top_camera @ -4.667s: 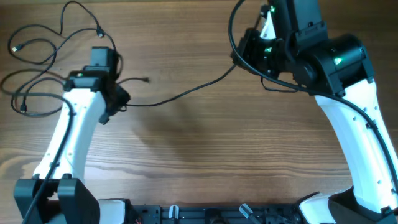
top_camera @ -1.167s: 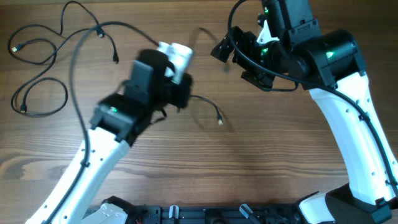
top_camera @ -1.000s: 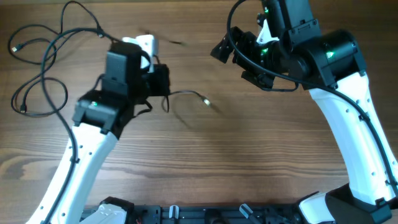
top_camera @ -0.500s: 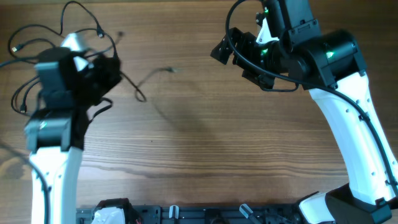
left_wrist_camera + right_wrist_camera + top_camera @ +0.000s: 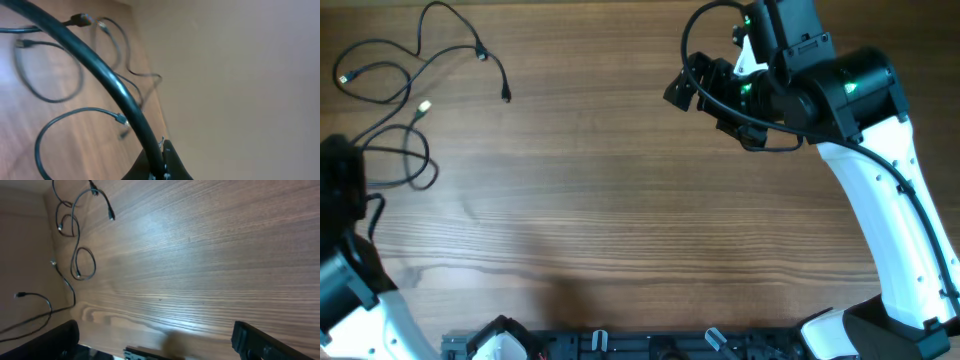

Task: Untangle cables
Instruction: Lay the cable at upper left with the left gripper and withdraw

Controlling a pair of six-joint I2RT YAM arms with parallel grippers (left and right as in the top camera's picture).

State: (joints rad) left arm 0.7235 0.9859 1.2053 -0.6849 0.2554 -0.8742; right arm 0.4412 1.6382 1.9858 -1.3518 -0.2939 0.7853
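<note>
Thin black looping cables (image 5: 400, 60) spread loose on the far-left part of the brown wooden table (image 5: 620, 220). Left gripper (image 5: 338, 190) just beside the nearest loop; shut, but grip cannot be told, thick black arm wire (image 5: 115, 90) crossing its view. Right gripper (image 5: 152, 332) well apart, fingers spread wide, empty.

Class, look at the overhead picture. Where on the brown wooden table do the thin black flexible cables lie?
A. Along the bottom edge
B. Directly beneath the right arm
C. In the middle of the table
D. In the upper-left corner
D: the thin black flexible cables all loop together in the upper-left corner of the brown wooden table.
</note>
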